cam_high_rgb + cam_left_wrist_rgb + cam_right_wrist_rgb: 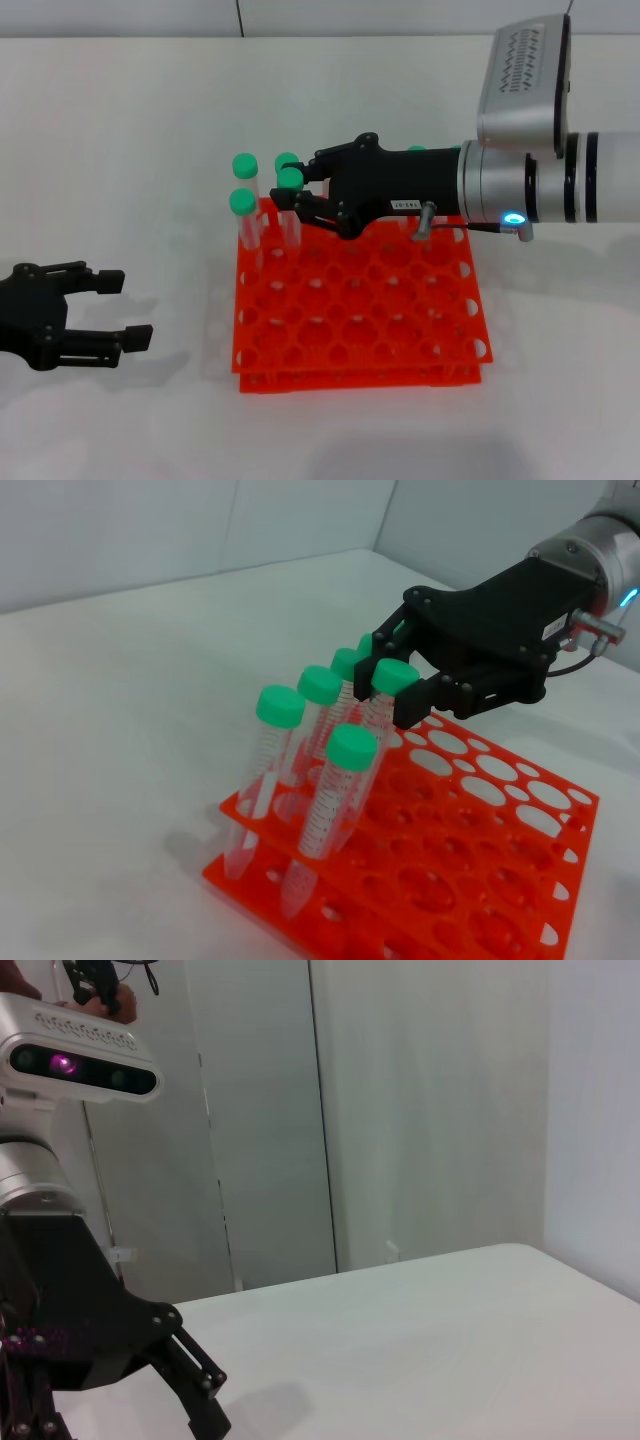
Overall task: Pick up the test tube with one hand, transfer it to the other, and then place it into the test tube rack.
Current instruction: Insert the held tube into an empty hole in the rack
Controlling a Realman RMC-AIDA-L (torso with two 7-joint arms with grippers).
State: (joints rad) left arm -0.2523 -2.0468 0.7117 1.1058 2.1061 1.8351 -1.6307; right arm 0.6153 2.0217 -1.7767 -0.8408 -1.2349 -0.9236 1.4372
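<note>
From the head camera, the right arm's black two-fingered gripper with a small white label (pixel 298 196) reaches over the far left corner of the bright orange-red square plastic rack with its grid of round holes (pixel 360 310), its fingers narrowed around the slender clear test tube with a green screw cap (pixel 291 180), which stands among other green-capped tubes (pixel 243 203) crowding that corner. The left arm's plain black gripper (pixel 110 310) hangs above the white table (pixel 130 130), well apart, fingers spread and empty. The left wrist camera shows the labelled gripper (pixel 400 685) pinching the capped tube (pixel 393 678), neighbouring tubes (pixel 350 748) just beside it. The right wrist camera shows black gripper linkage (pixel 100 1360), the other arm's silver wrist and camera, table and walls.
</note>
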